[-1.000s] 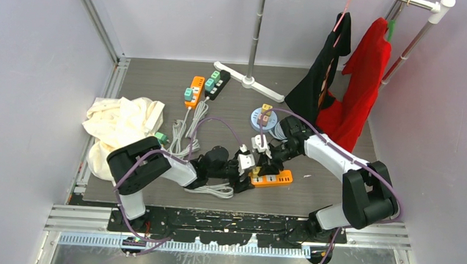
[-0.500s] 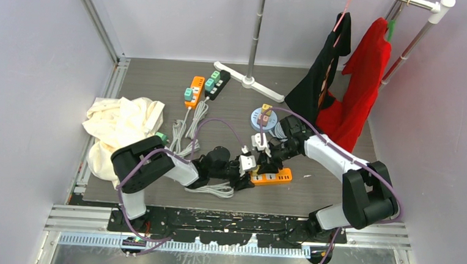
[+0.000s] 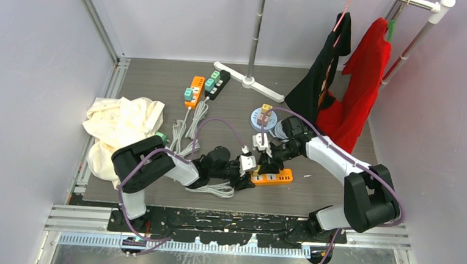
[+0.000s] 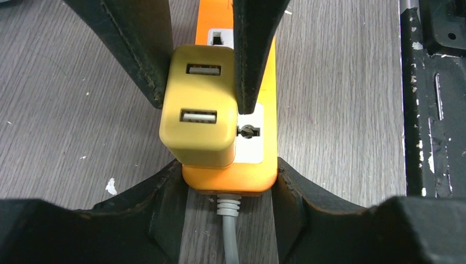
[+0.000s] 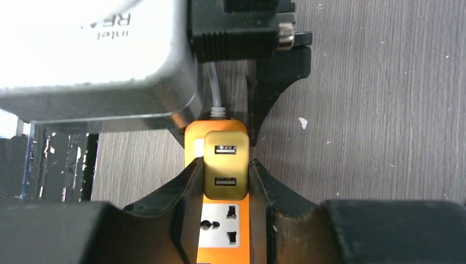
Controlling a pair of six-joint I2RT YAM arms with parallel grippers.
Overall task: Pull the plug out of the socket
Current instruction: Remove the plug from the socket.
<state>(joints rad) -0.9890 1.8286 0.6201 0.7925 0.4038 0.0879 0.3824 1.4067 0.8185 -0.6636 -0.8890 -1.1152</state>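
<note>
Snugly, right gripper [image 5: 223, 168] around plug [image 4: 200, 104] edges

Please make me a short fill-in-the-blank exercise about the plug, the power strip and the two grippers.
1. The plug held by the right gripper is ____ in colour.
2. The left gripper grips the orange power strip at the end where its ____ comes out.
3. The top of the plug shows ____ USB ports.
Missing words: yellow; cable; two.
</note>
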